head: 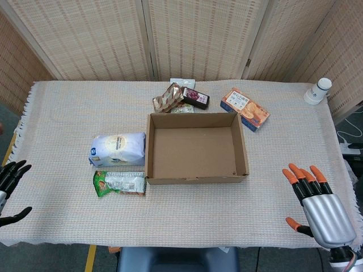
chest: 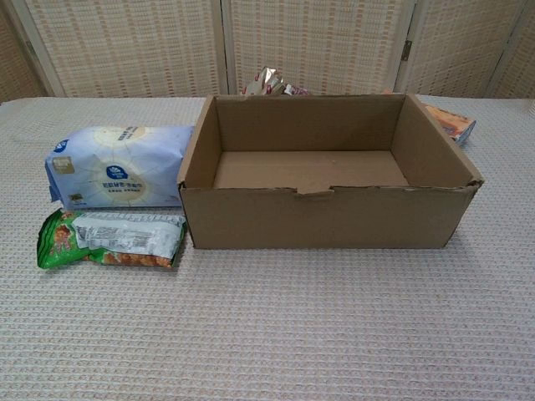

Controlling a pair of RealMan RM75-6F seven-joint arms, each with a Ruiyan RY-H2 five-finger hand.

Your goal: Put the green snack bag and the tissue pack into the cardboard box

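Both hands open and idle at the table's near corners, box unfilled.
From the head view we see our left hand (head: 11,184) and right hand (head: 315,201) spread, holding nothing; the tissue pack (head: 118,148) and green snack bag (head: 119,183) lie just left of the cardboard box (head: 196,148). From the chest view, tissue pack (chest: 117,165) touches the cardboard box (chest: 330,219), green snack bag (chest: 110,239) in front of it.

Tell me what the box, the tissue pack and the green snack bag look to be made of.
Cardboard box: brown corrugated card, matte, with upright walls. Tissue pack: soft plastic film, likely, slightly glossy and creased at its ends. Green snack bag: thin printed plastic or foil, shiny and crinkled.
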